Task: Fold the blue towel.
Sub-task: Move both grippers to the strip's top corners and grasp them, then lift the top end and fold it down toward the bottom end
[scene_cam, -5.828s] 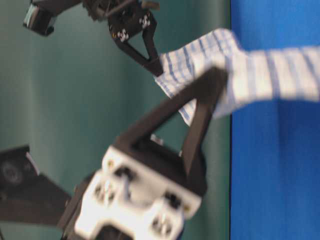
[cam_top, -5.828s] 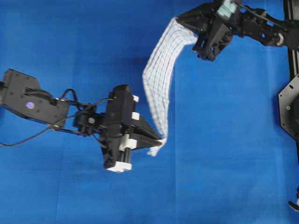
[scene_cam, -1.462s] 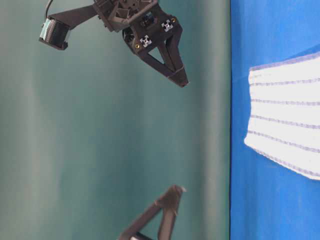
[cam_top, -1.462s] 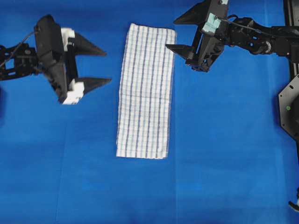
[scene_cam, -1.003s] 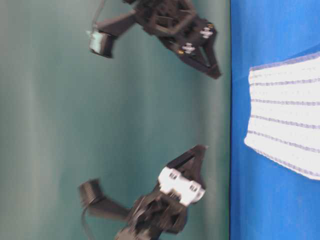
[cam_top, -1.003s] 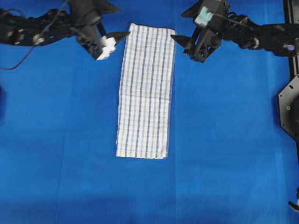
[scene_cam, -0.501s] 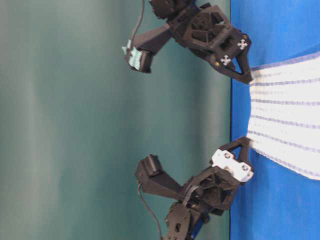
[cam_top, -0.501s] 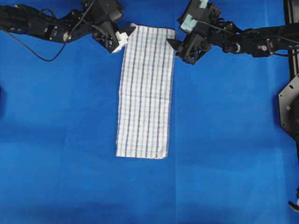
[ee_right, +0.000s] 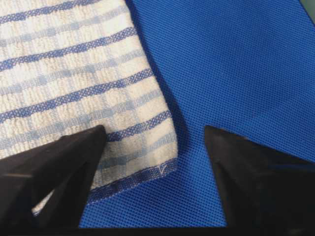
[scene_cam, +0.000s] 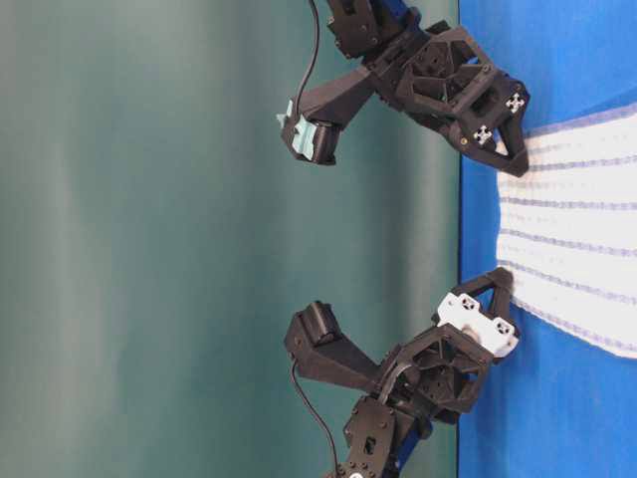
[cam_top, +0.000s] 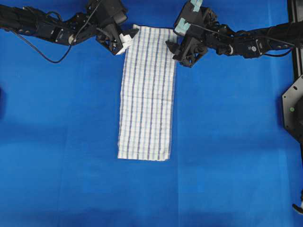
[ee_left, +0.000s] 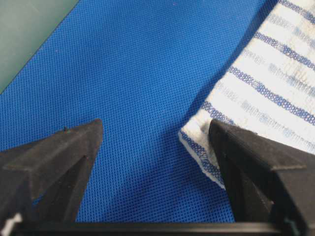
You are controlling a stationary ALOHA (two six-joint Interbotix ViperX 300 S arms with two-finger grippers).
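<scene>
The towel (cam_top: 147, 92) lies flat mid-worktop (cam_top: 236, 142); left claw (cam_top: 127, 40) and right claw (cam_top: 174, 49), both apart, straddle its far corners, probably to pinch them for folding.

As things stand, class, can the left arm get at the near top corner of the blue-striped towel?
Probably yes. The left gripper is open at that corner of the blue-striped towel, one of its fingers over the hem and the other on bare blue covering. Nothing lies between.

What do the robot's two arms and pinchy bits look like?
Both arms are black and jointed, with thin black cables. The left tool has pointed black fingers and white blocks at their base. The right tool is all black, with a pale teal tag behind it.
</scene>
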